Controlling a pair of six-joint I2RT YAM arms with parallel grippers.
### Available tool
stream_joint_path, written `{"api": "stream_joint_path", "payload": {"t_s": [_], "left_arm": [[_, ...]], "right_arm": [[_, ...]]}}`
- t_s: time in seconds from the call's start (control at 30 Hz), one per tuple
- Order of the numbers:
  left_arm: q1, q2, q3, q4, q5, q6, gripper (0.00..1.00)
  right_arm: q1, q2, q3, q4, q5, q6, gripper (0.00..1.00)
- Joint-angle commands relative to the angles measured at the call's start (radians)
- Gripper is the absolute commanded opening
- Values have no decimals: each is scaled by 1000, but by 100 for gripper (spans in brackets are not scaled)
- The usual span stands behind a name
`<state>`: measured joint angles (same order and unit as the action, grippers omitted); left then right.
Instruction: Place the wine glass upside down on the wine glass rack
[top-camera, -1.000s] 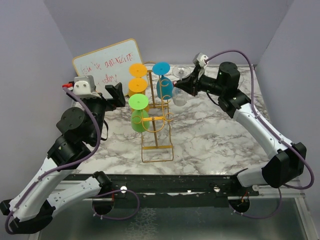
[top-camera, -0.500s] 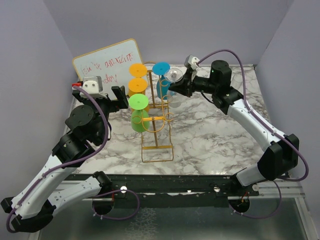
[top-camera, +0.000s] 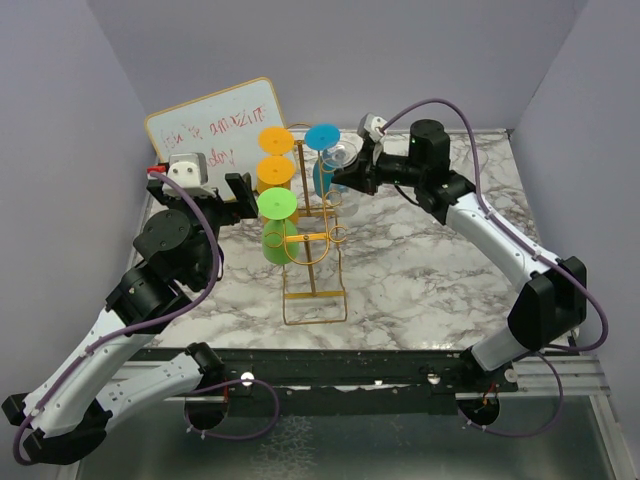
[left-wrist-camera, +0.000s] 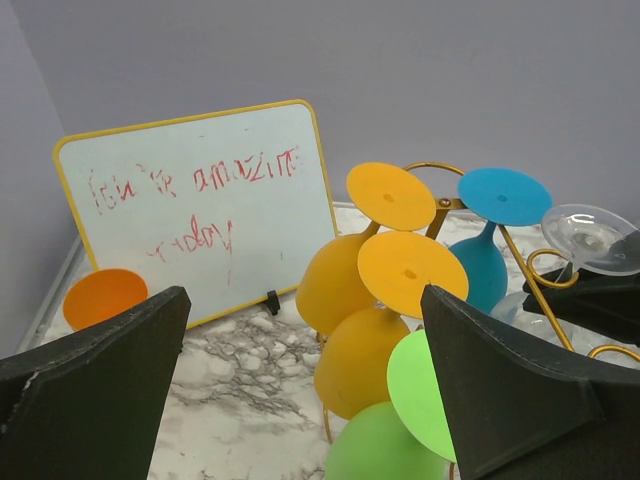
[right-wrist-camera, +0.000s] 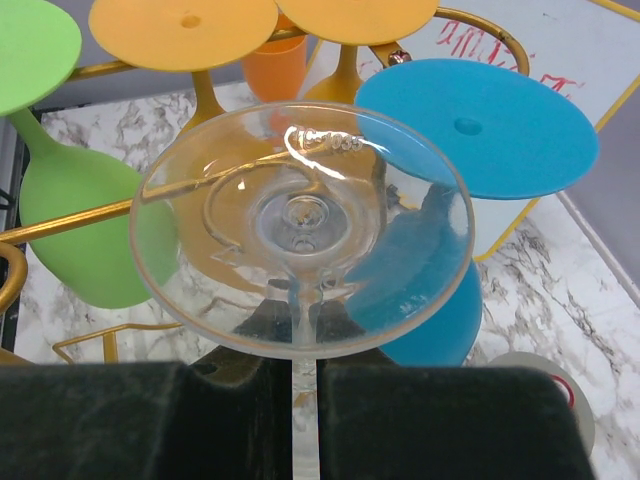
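**Clear wine glass (right-wrist-camera: 303, 225) inverted at the gold wire rack (top-camera: 313, 262).**
My right gripper (top-camera: 342, 180) pinches its stem, foot uppermost, beside the blue glass (top-camera: 322, 136) on the rack's right side; my left gripper (top-camera: 198, 190) stands wide, empty.

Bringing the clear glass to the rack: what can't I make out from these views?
- Bowl of the clear wine glass: right wrist view, hidden behind its own foot and the right tool.
- Stem against the wine glass rack loops: top view, too small and transparent to tell if seated.
- Rack base: left wrist view, cut off by the bottom edge.
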<state>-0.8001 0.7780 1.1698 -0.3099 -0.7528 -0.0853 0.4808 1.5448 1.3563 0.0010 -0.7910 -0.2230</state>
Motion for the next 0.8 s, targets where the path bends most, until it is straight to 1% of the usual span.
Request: {"api": "stream_joint_path", "payload": {"t_s": [0.0, 0.5, 0.77], "left_arm": [[-2, -4, -16, -11, 0, -1, 99], [-2, -4, -18, -13, 13, 1, 99], [-2, -7, -18, -17, 12, 1, 99]], "right_arm": [[15, 11, 43, 1, 3, -32, 1], [34, 2, 13, 3, 23, -48, 2], [45, 30, 24, -27, 64, -60, 10]]}}
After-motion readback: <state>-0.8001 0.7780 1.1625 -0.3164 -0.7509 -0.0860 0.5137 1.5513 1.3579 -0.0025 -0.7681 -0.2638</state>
